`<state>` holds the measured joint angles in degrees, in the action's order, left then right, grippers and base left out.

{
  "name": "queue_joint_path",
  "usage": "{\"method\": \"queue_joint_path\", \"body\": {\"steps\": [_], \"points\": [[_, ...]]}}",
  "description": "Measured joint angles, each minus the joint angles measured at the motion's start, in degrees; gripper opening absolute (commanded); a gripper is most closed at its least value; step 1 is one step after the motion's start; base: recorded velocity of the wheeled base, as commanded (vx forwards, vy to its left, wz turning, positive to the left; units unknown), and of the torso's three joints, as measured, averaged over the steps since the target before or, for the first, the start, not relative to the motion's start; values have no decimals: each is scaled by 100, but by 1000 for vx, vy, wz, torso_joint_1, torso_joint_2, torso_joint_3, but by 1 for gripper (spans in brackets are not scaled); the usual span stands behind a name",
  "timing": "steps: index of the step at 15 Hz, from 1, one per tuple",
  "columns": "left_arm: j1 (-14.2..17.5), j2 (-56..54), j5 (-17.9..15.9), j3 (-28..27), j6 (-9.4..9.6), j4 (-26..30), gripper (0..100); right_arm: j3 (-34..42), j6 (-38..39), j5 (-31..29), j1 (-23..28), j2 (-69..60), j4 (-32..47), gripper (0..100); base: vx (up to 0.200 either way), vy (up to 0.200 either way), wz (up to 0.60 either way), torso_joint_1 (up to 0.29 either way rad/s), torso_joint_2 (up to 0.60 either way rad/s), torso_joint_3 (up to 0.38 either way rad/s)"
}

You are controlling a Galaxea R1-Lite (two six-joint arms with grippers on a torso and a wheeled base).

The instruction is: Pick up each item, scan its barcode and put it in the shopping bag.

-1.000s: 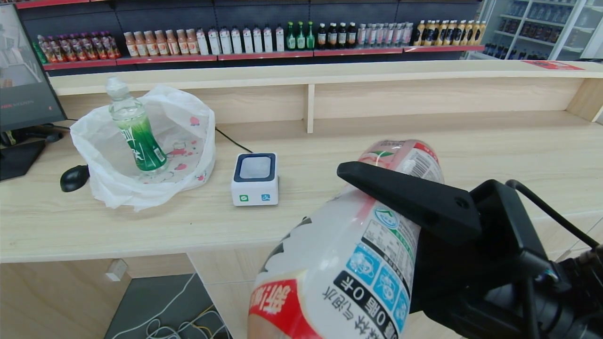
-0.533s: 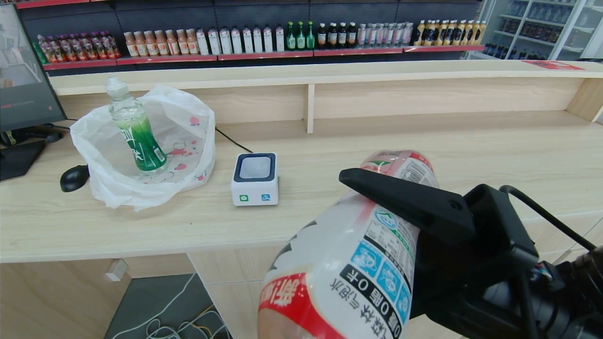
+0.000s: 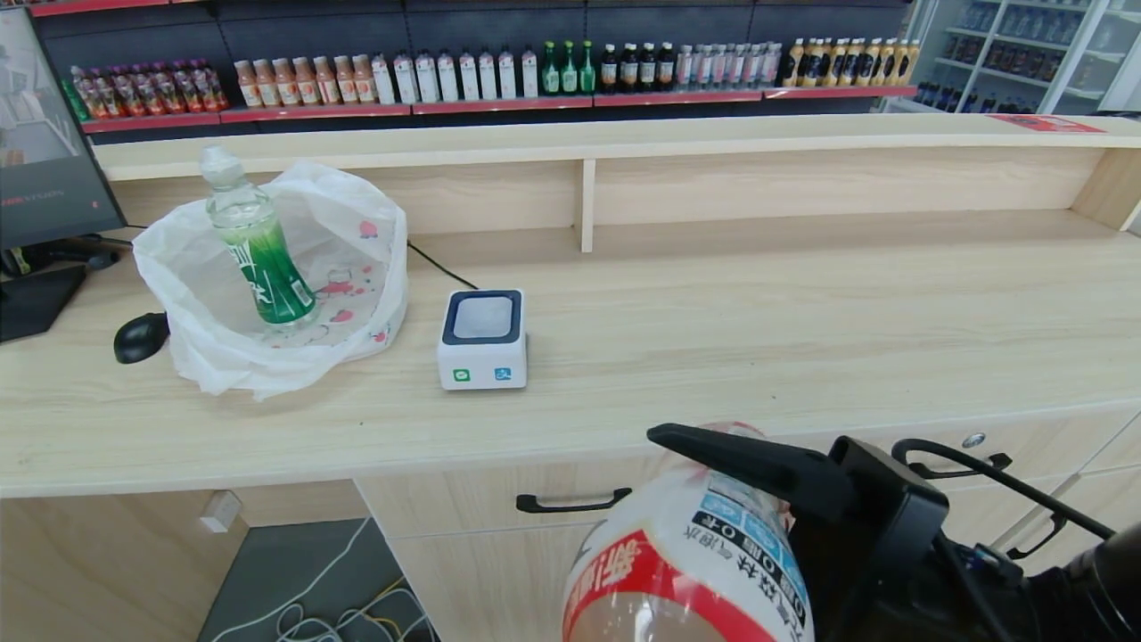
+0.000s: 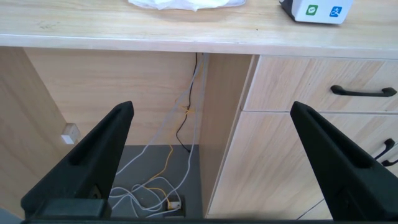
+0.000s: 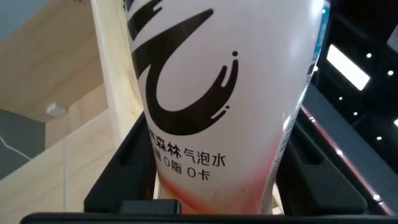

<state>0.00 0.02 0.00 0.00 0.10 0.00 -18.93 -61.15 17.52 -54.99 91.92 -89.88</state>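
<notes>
**Bottle gripped in front of the counter's front edge**

Your right gripper (image 5: 221, 130) has its black fingers clamped on either side of the white-labelled plastic drink bottle with a red band (image 3: 686, 571). It holds the bottle tilted in front of the drawers, out beyond the front edge of the pale wooden counter (image 3: 758, 330) and above its top. Your left gripper (image 4: 212, 111) is also in front of that edge, facing the cabinet, its fingers spread wide with nothing between them. Towards the counter's left end, the white plastic shopping bag with pink print (image 3: 361, 254) holds a slightly leaning green-labelled clear bottle (image 3: 267, 267). The white cube scanner with a dark top (image 3: 482, 341) stands just beside the bag, nearer the middle.
</notes>
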Motion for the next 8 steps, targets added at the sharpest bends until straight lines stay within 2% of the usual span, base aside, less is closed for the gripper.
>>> {"method": "queue_joint_path", "body": {"steps": [2, 6, 8], "points": [[0, 0, -2, 0, 0, 0, 100, 94, 518, 7, 0, -79, -6, 0, 0, 0, 0, 0, 0, 0], [0, 0, 0, 0, 0, 0, 100, 278, 2039, 60, 1, -178, -2, 0, 0, 0, 0, 0, 0, 0], [0, 0, 0, 0, 0, 0, 100, 260, 2402, 44, 4, -221, -9, 0, 0, 0, 0, 0, 0, 0]]}}
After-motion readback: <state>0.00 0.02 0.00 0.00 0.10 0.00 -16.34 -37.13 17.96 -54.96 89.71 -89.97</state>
